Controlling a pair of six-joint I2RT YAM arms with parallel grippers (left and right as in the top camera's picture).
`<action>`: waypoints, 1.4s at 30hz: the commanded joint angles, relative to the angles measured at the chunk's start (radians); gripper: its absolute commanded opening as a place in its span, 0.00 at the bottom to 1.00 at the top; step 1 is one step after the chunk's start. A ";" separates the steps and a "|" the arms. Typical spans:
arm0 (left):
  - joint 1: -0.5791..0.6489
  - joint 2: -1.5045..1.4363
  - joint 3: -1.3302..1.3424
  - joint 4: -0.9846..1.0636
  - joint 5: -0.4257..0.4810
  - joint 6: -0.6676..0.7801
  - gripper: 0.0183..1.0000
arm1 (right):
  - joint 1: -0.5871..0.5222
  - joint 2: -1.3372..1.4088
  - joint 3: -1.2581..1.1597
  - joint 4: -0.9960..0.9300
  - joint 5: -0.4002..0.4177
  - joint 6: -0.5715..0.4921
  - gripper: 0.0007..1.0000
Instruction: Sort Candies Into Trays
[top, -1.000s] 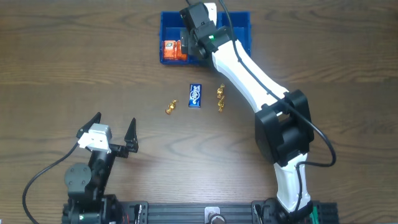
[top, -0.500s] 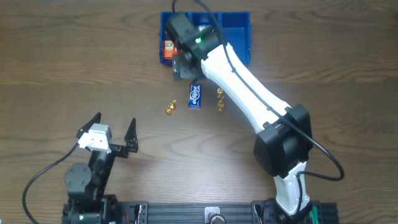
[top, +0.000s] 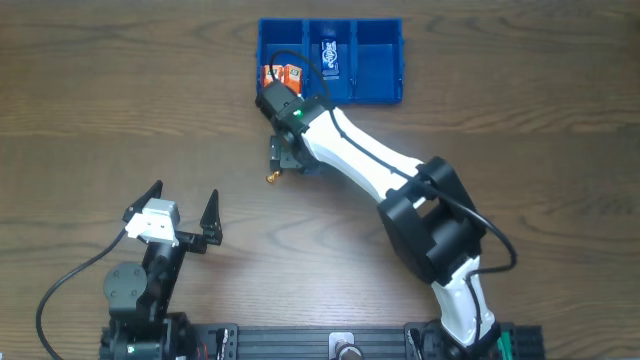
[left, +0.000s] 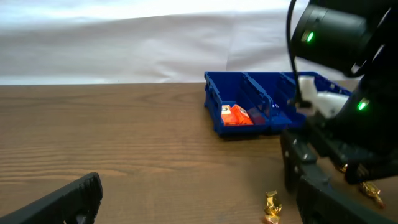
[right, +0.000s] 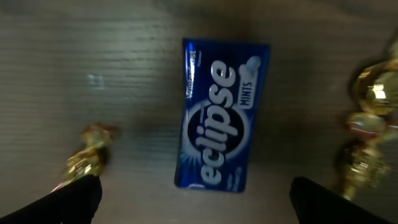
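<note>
Candies are partly sorted: the far blue tray (top: 380, 60) holds orange packs (top: 282, 75) and a blue tin (top: 329, 58). Left for you on the tabletop are the mint pack (right: 225, 114), under your open, empty right gripper (right: 196, 199), and gold sweets (right: 87, 158) beside it. Your left gripper (top: 186, 190) sits open, near left.

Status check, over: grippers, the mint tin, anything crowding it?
Left gripper open, near its base. Right gripper open above blue mint tin, tin flat on table. Gold wrapped candies close on both sides.
</note>
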 joint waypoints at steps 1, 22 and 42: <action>0.006 -0.006 -0.023 -0.029 0.018 0.000 1.00 | -0.007 0.043 -0.003 0.023 0.037 0.079 1.00; 0.006 -0.006 -0.023 -0.029 0.018 0.000 1.00 | -0.047 0.062 -0.003 0.060 0.096 0.011 0.72; 0.006 -0.006 -0.023 -0.029 0.018 0.000 1.00 | -0.044 0.070 -0.002 0.072 0.078 0.011 0.19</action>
